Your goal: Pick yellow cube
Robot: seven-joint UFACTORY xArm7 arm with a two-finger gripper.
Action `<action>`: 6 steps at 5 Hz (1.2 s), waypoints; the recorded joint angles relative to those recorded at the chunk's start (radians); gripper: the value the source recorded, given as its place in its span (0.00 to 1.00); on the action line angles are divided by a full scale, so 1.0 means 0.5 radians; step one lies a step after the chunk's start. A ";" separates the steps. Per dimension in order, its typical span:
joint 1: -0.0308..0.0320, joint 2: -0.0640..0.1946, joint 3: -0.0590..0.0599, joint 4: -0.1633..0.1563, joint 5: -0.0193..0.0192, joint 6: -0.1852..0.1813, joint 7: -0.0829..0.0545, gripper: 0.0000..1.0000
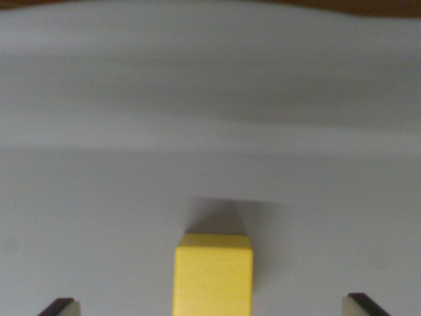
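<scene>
With both fingertips just showing at the bottom corners, the claw [214, 307] is spread wide, gripping nothing. Yellow cube [213, 275] sits centred between the tips, clear gaps either side, no contact. It rests on the plain grey-white bench [210, 131], shadow behind it. Brown strip along the top edge.

No readable text, labels or numbers anywhere in view.
</scene>
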 joint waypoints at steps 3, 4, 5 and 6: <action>0.000 0.073 0.002 -0.032 0.0120 -0.083 -0.002 0.00; 0.000 0.140 0.004 -0.061 0.0230 -0.160 -0.003 0.00; 0.000 0.140 0.004 -0.061 0.0230 -0.160 -0.003 0.00; 0.001 0.197 0.005 -0.086 0.0325 -0.225 -0.004 0.00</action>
